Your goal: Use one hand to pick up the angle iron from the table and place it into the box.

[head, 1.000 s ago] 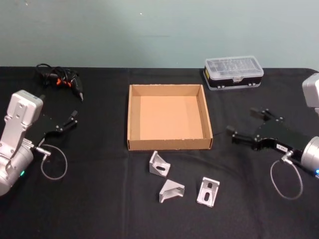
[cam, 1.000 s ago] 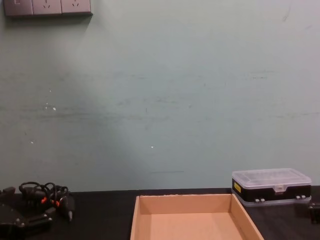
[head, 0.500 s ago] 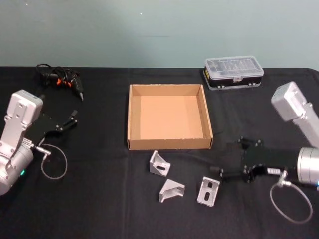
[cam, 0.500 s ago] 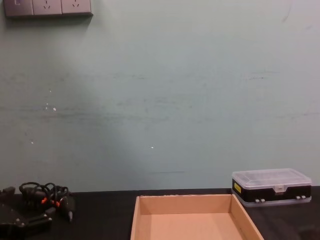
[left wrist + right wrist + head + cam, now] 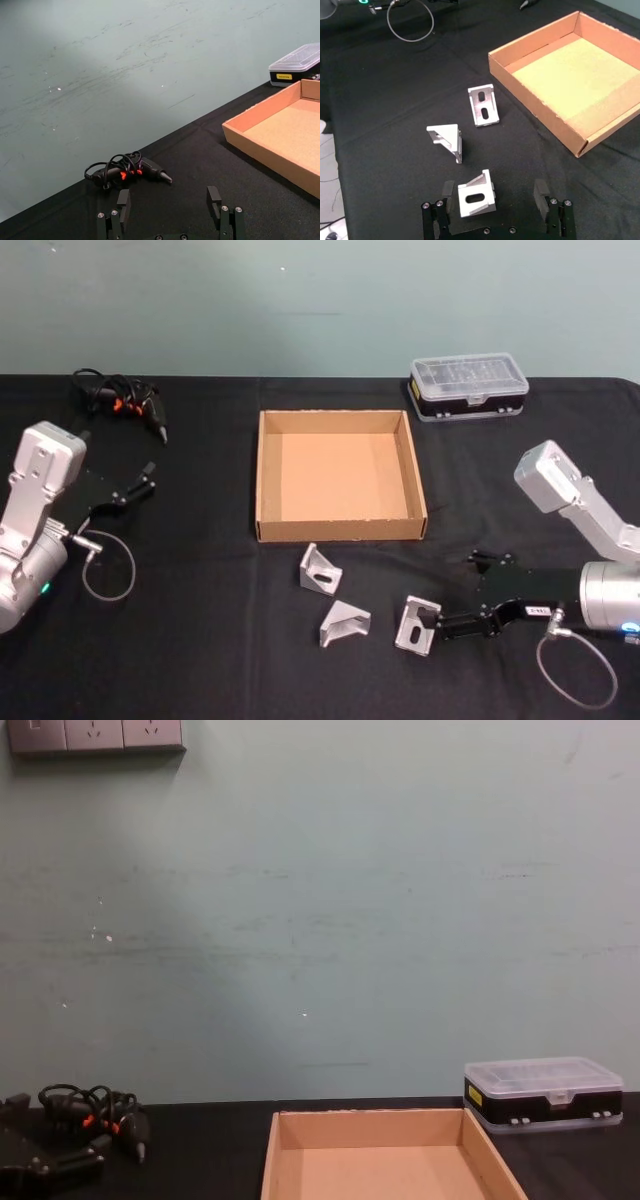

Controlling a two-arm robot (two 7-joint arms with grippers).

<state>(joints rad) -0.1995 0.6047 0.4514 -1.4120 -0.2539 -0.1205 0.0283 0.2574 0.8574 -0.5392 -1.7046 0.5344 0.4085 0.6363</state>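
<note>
Three silver angle irons lie on the black table (image 5: pixel 200 640) in front of the tan cardboard box (image 5: pixel 340 530): one (image 5: pixel 320 569) by the box's front wall, one (image 5: pixel 345 622) nearer me, one (image 5: pixel 417 625) to the right. My right gripper (image 5: pixel 457 592) is low over the table, open, its fingers still above and short of the right-hand angle iron (image 5: pixel 476 200). In the right wrist view the gripper (image 5: pixel 493 195) has a visible gap on each side of the iron. My left gripper (image 5: pixel 135 485) is parked open at the table's left.
A black case with a clear lid (image 5: pixel 468 385) stands behind the box's right corner. A tool with coiled black cable (image 5: pixel 120 400) lies at the back left. The box (image 5: pixel 535 107) is empty. Bare tabletop surrounds the irons.
My right gripper has come down and moved left, from beside the box's right wall toward the right-hand angle iron, and is still coming up to it. The left arm has not moved.
</note>
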